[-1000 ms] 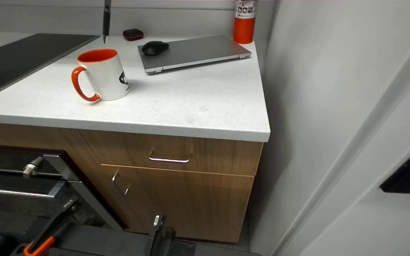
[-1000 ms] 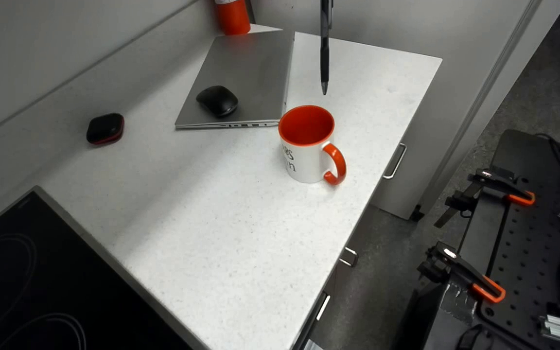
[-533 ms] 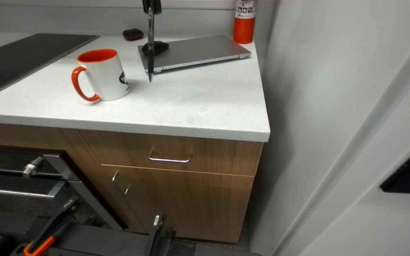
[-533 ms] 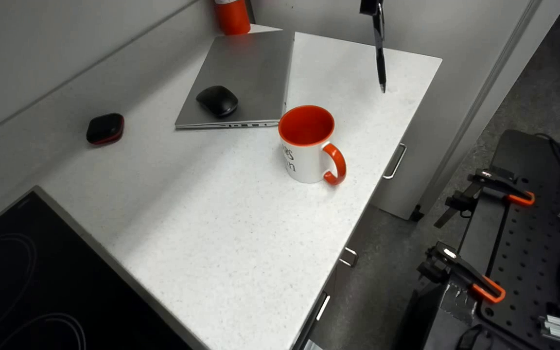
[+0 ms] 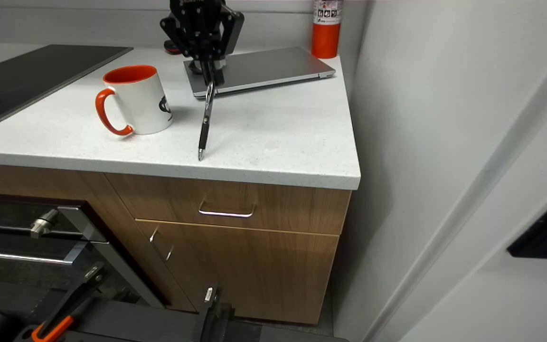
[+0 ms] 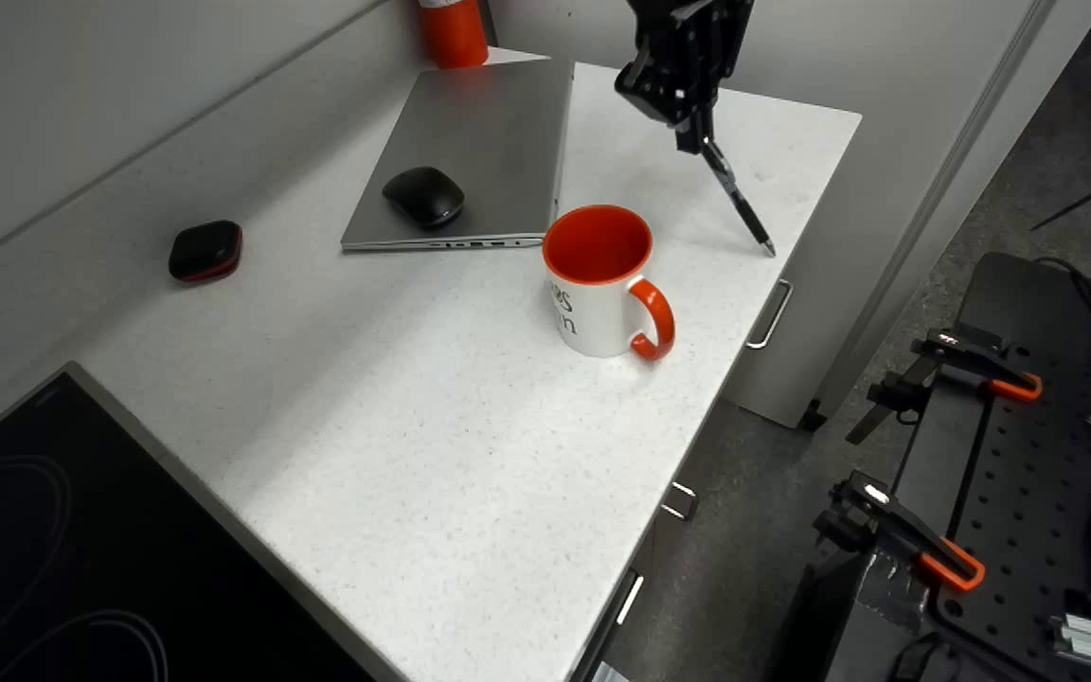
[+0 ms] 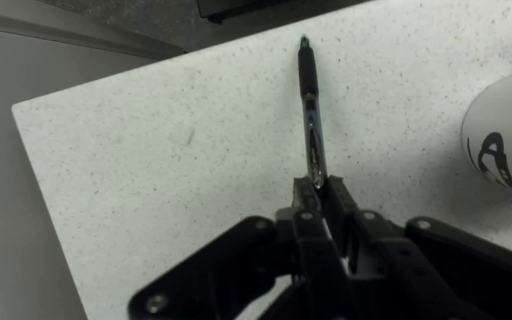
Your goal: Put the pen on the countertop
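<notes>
The pen is a thin dark stick with a silvery clip part (image 5: 206,118); it also shows in an exterior view (image 6: 738,197) and in the wrist view (image 7: 309,84). My gripper (image 5: 212,80) is shut on the pen's upper end; its fingers also show in an exterior view (image 6: 697,140) and pinch the pen in the wrist view (image 7: 319,184). The pen hangs tilted, tip down, toward the front edge of the white countertop (image 5: 278,123). The countertop also shows in an exterior view (image 6: 394,445). I cannot tell whether the tip touches it. The pen's top end is hidden between the fingers.
A white and orange mug (image 5: 143,107) stands beside the pen. A grey laptop (image 5: 268,69) with a black mouse (image 6: 424,196) lies behind. A small black and red case (image 6: 205,251), a dark cooktop (image 6: 25,549) and a red extinguisher (image 5: 325,40) are around. A wall borders one end.
The gripper has come down into view and carried the pen past the mug, over the laptop side, then lower toward the countertop's front edge. The pen has gone from near upright to tilted.
</notes>
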Motion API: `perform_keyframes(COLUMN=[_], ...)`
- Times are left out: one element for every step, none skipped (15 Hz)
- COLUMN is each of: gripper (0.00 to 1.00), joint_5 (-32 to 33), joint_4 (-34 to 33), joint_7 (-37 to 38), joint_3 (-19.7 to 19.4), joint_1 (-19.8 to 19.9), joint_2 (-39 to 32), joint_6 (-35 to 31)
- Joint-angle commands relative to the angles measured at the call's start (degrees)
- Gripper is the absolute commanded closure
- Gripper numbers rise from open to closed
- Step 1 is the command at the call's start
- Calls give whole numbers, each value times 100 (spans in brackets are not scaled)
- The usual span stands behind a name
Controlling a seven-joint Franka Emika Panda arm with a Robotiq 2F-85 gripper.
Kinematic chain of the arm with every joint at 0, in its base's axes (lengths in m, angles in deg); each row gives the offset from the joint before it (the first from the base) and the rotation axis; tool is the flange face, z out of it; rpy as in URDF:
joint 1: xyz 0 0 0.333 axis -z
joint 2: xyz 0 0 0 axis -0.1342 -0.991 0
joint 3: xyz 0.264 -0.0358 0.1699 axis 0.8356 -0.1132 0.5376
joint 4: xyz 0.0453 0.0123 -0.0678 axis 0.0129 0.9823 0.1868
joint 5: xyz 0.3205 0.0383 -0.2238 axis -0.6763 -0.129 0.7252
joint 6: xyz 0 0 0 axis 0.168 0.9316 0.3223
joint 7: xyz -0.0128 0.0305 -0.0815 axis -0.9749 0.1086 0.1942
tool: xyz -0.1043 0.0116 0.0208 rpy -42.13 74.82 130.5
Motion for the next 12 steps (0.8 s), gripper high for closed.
perform_keyframes(gripper=[97,97,97,97,74,61,55,47,40,33,24,18], joint_5=[177,237,253,258,278,265,281,266,244,231,225,199], joint_4=[-463,-527,-576,-604,-602,-617,-604,-593,-580,-570,-566,-569], joint_7=[731,882,992,1070,1121,1139,1169,1176,1181,1180,1178,1146], joint_3=[-28,-60,-97,-127,-159,-187,-221,-247,-271,-290,-308,-320], joint_1=[-116,-138,-148,-161,-172,-178,-185,-188,-188,-188,-187,-184], joint_2=[-681,-797,-888,-943,-964,-993,-999,-998,-986,-972,-957,-952], joint_6=[-532,-690,-831,-935,-1067,-1149,-1256,-1332,-1389,-1435,-1460,-1472])
